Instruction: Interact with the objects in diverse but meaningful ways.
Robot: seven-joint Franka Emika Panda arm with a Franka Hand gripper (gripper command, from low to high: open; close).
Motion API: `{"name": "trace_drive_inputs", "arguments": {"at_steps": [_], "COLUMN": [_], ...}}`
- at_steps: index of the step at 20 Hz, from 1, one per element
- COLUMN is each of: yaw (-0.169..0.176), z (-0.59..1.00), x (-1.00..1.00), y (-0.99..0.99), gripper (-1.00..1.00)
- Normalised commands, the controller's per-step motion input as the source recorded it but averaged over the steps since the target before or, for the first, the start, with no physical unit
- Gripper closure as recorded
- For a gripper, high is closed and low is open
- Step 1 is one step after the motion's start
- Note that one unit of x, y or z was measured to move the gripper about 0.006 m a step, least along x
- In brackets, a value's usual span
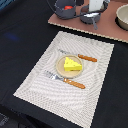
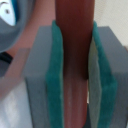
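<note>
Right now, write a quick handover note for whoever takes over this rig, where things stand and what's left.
Claw: shut on the brown sausage, which stands upright between the teal pads; in the exterior view the claw is up at the pinkish board.
Yellow cheese wedge: on the round tan plate, centre of the placemat, with orange-handled cutlery on either side.
Grey pot: on the board, something red inside, too blurred to name.
Done: sausage grasped.
Left: set the sausage down somewhere sensible, probably pot or plate.
</note>
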Motion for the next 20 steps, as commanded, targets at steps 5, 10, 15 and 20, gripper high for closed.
{"name": "trace_drive_inputs", "arguments": {"at_steps": [5,10,15,20], "yaw": [0.0,0.0,0.0,0.0], "z": [-0.12,-0.13,-0.24,-0.2], "x": [-0.25,0.26,0.21,0.31], "y": [0.92,0.36,0.17,0.05], "gripper": [1.0,1.0,1.0,1.0]}}
